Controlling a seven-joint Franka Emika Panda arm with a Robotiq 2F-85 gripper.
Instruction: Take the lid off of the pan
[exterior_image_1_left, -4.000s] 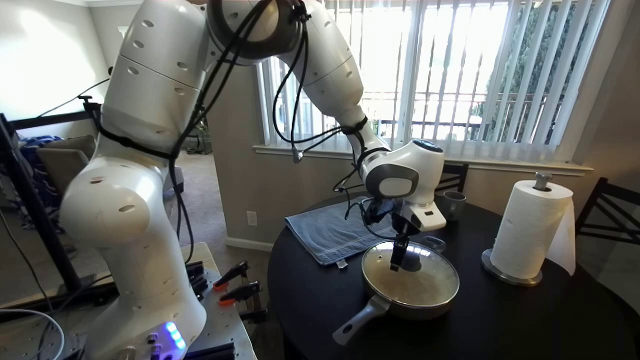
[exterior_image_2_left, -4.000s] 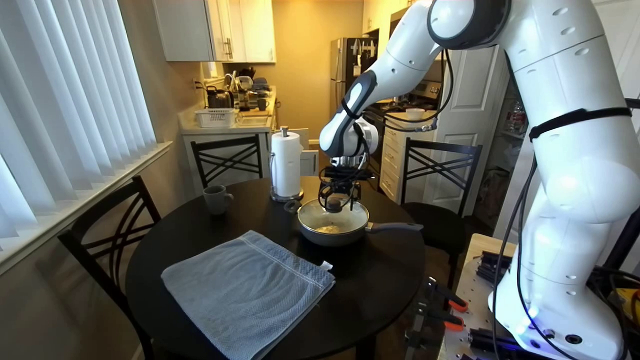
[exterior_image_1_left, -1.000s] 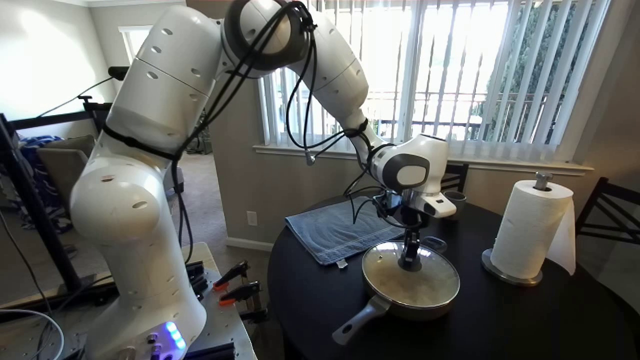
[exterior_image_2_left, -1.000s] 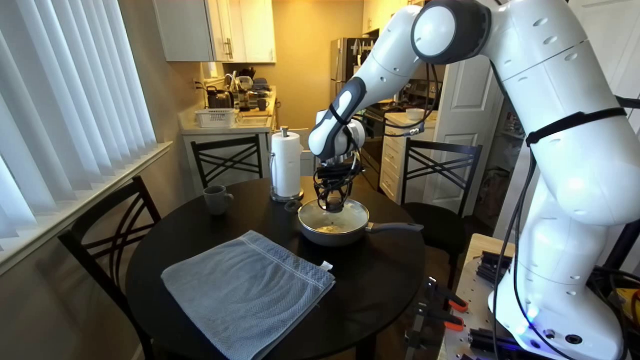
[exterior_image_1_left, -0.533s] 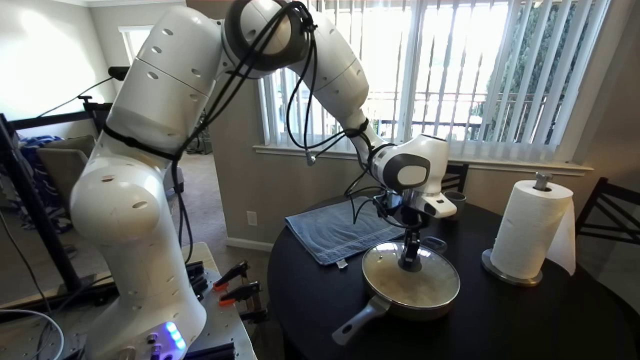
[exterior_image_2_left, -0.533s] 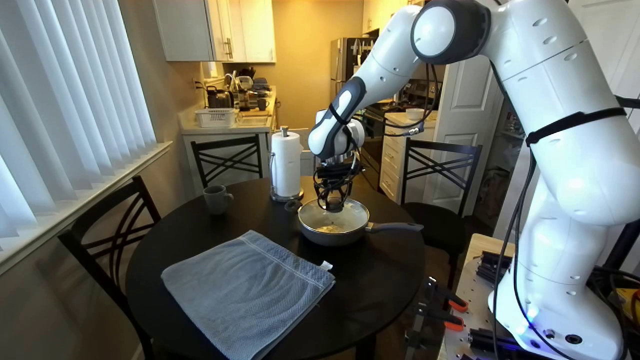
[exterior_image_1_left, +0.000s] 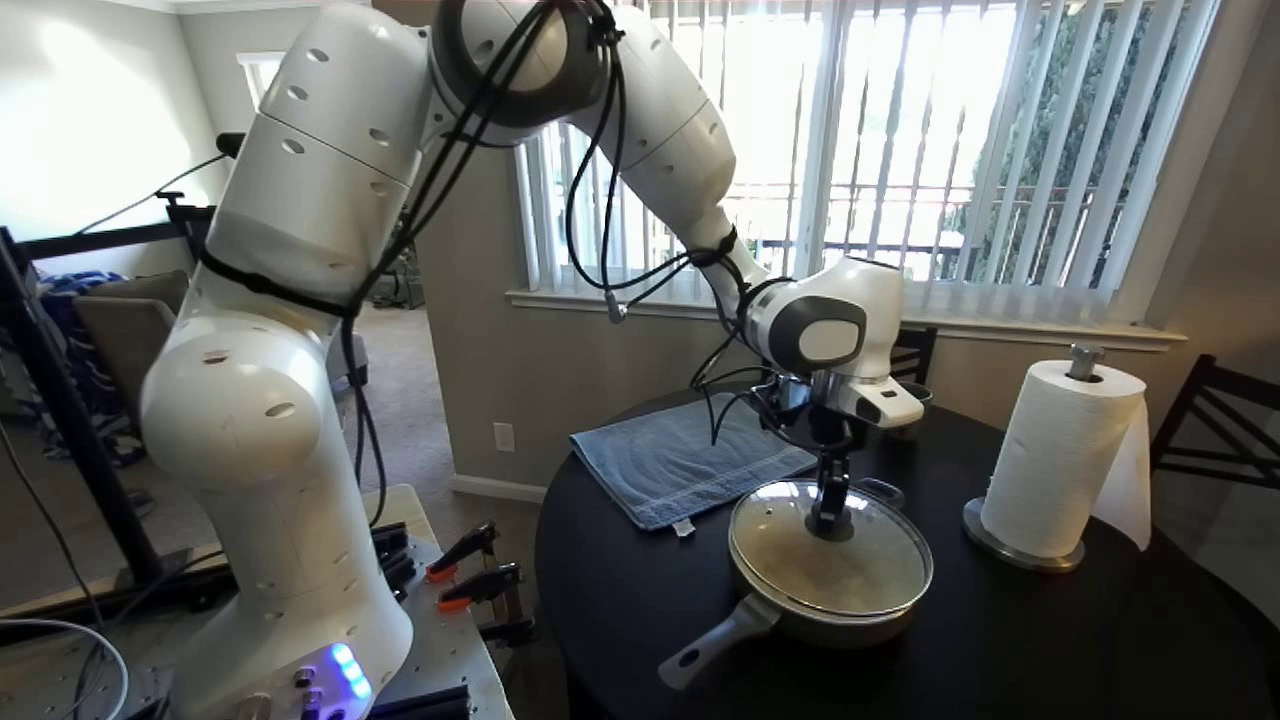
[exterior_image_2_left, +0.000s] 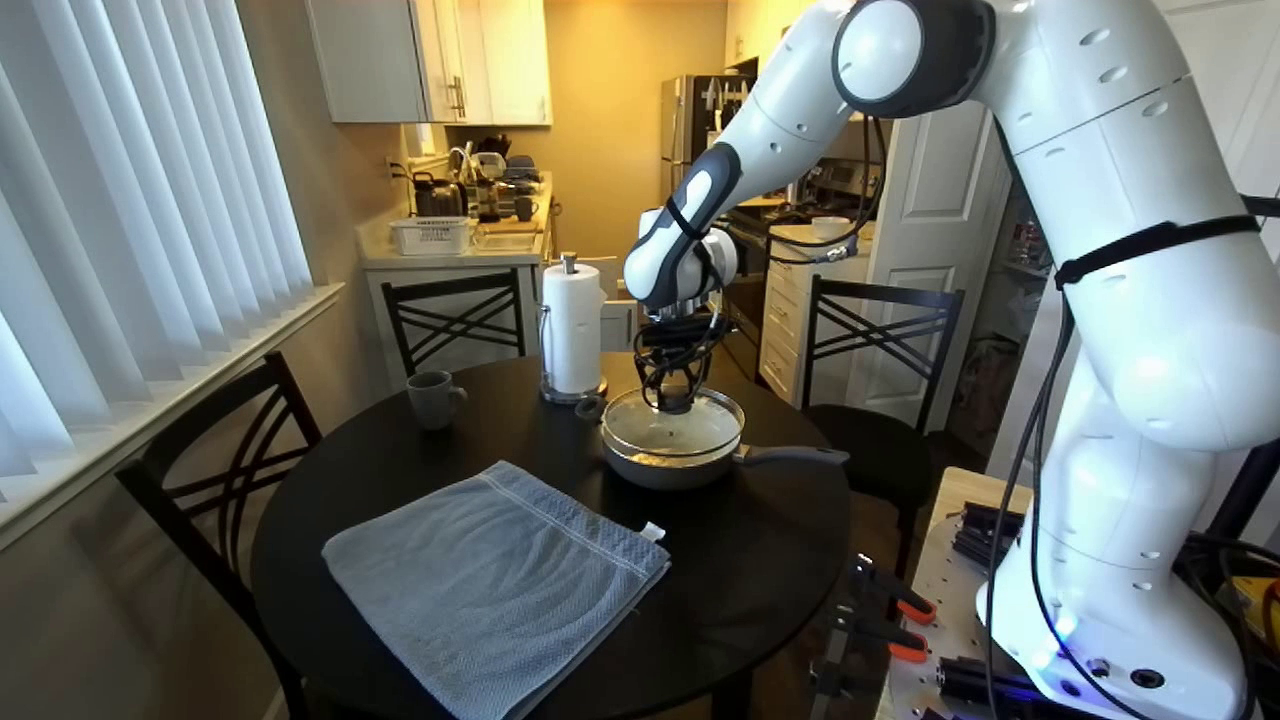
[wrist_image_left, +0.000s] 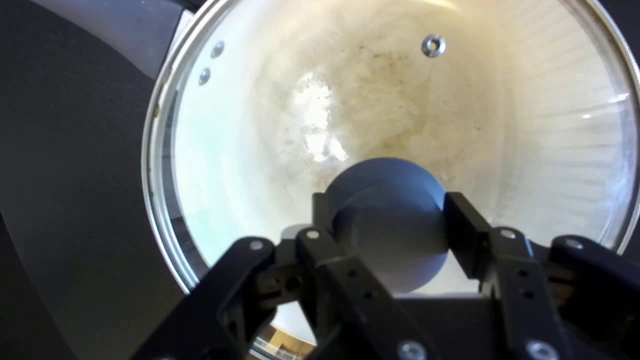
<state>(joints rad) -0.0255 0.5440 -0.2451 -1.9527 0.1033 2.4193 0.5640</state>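
My gripper (wrist_image_left: 389, 220) is shut on the dark round knob (wrist_image_left: 385, 175) of the lid, with a finger against each side. The clear glass lid (exterior_image_1_left: 800, 570) with its metal rim sits just above the pan (exterior_image_1_left: 840, 632); in an exterior view the lid (exterior_image_2_left: 640, 430) shows its rim slightly higher than the rim of the pan (exterior_image_2_left: 670, 476). The pan's pale inside shows through the glass. Its long grey handle (exterior_image_1_left: 715, 645) points to the near left in that view. In both exterior views the gripper (exterior_image_1_left: 832, 505) points straight down over the lid's centre.
On the round dark table (exterior_image_2_left: 400, 440) lie a folded grey-blue cloth (exterior_image_2_left: 500, 590) beside the pan, a paper-towel roll (exterior_image_2_left: 573, 330) on its stand and a grey mug (exterior_image_2_left: 433, 400). Dark chairs (exterior_image_2_left: 240, 480) surround the table.
Since half a second ago my gripper has risen slightly with the lid, whose rim now stands off the pan's. The pan has shifted a little. Earlier, the gripper came down onto the knob.
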